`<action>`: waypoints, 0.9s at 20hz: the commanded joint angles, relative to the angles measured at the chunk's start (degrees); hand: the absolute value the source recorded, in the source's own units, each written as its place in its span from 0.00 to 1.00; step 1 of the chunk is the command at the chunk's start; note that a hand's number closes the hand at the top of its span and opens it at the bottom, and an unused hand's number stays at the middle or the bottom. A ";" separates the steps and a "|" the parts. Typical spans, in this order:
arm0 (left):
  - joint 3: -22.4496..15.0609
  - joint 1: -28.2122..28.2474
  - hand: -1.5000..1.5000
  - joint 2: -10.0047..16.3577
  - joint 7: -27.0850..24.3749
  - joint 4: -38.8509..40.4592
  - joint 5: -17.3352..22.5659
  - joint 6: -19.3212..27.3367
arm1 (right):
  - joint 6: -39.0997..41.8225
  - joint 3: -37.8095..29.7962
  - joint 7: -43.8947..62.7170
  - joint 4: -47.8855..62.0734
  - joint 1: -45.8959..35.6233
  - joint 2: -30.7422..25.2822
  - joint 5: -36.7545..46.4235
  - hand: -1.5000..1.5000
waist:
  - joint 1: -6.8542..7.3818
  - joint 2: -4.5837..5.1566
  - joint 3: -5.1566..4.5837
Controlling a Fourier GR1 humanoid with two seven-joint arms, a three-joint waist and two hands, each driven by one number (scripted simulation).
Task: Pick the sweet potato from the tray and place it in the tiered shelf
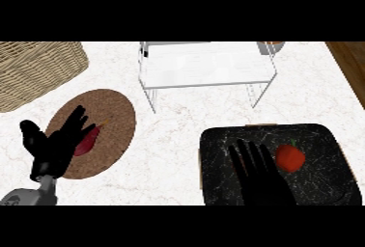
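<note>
A black marbled tray (pixel 321 183) lies at the lower right of the counter. On it sits a reddish-orange sweet potato (pixel 290 157) with a small green tip. My right hand (pixel 257 169) is over the tray just left of the sweet potato, fingers straight and pointing away from me, not touching it. The white tiered shelf (pixel 206 67) stands at the back centre. My left hand (pixel 53 142) is open, fingers up, at the left over a round brown mat.
A round brown woven mat (pixel 107 120) lies left of centre with a dark red object (pixel 88 142) on it, partly behind my left hand. A wicker basket (pixel 35 67) fills the back left corner. A small orange-topped container (pixel 272 45) stands behind the shelf.
</note>
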 commanded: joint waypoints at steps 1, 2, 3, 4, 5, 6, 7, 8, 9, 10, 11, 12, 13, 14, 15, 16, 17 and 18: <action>-0.81 0.17 0.50 -2.04 0.87 6.38 -0.79 -0.58 | -3.36 -1.21 -1.66 3.83 0.65 0.90 2.16 0.00 | -0.20 0.84 -0.86; -0.56 0.07 0.50 -1.20 4.36 2.80 -0.96 1.07 | -0.61 2.21 1.35 -0.21 3.01 1.10 4.37 0.00 | -0.25 0.64 -0.86; 0.65 0.60 0.50 -0.60 -0.08 7.00 -0.46 -2.57 | -2.15 1.47 0.33 5.02 1.61 3.19 4.57 0.00 | -0.09 0.81 -0.89; -0.77 2.48 0.50 -1.73 0.64 3.89 -1.88 -0.21 | -3.29 -2.30 -3.22 5.33 1.78 -0.86 2.76 0.00 | 0.10 0.77 -0.85; 0.19 1.37 0.50 -1.34 1.40 4.91 -1.05 -0.91 | -4.99 1.72 -0.85 7.85 2.20 2.70 7.05 0.00 | 0.04 0.76 -0.85; 0.34 1.12 0.50 -1.25 0.02 6.55 -1.74 -1.59 | -5.90 0.90 -2.43 7.04 3.91 0.38 6.40 0.00 | -0.22 0.79 -0.86; 0.83 -0.06 0.50 -1.87 -0.26 7.57 -1.27 -2.05 | -5.10 -1.93 -2.95 7.53 2.28 0.61 5.17 0.00 | -0.20 0.84 -0.87; -1.33 4.38 0.50 -2.17 3.20 -1.34 -2.29 1.12 | -7.26 -0.18 -2.43 10.82 2.65 2.38 7.66 0.00 | 0.58 0.63 -0.80; 0.18 0.10 0.50 -3.15 1.27 6.86 -1.97 -0.07 | -6.72 -2.22 -3.95 9.27 2.35 0.15 6.34 0.00 | -0.27 0.86 -0.87; 0.64 -1.17 0.50 -2.62 2.41 5.56 -1.91 -0.29 | -7.07 -2.83 -4.25 12.45 0.23 2.75 7.12 0.00 | 0.03 0.84 -0.86; -1.16 3.72 0.50 -2.09 4.15 -0.25 -2.18 -0.10 | -6.69 -3.73 -4.34 12.58 0.67 1.16 7.10 0.00 | 0.52 0.69 -0.82; -0.66 2.14 0.50 -2.28 5.75 -0.03 -2.58 1.14 | -7.88 -3.01 -4.40 11.15 1.58 1.45 8.44 0.00 | 0.19 0.67 -0.83; 0.33 -0.49 0.50 -3.22 2.92 4.56 -2.57 -0.20 | -9.06 -5.09 -6.99 15.28 0.28 1.69 7.13 0.00 | 0.04 0.84 -0.86; 0.80 2.86 0.50 -1.45 3.49 2.05 -1.86 -1.65 | -8.46 -5.12 -7.32 14.65 -0.20 1.86 7.29 0.00 | 0.36 0.76 -0.85; 0.53 3.49 0.50 -2.51 2.67 1.42 -2.35 -1.03 | -9.44 -4.63 -7.16 15.18 -0.11 2.64 8.92 0.00 | 0.34 0.73 -0.85; 0.36 0.57 0.50 -4.61 0.87 6.82 -3.13 -0.53 | -6.19 -4.75 -7.02 10.58 0.86 1.03 7.35 0.00 | -0.34 0.80 -0.90; 1.18 0.41 0.50 -2.31 3.36 4.44 -2.81 -1.45 | -12.02 -4.58 -9.39 16.09 1.56 1.88 8.81 0.00 | 0.01 0.80 -0.85; -0.26 -1.18 0.50 -5.05 1.36 6.98 -4.83 0.27 | -10.78 -4.63 -9.06 17.78 -0.02 3.95 8.83 0.00 | -0.10 0.89 -0.87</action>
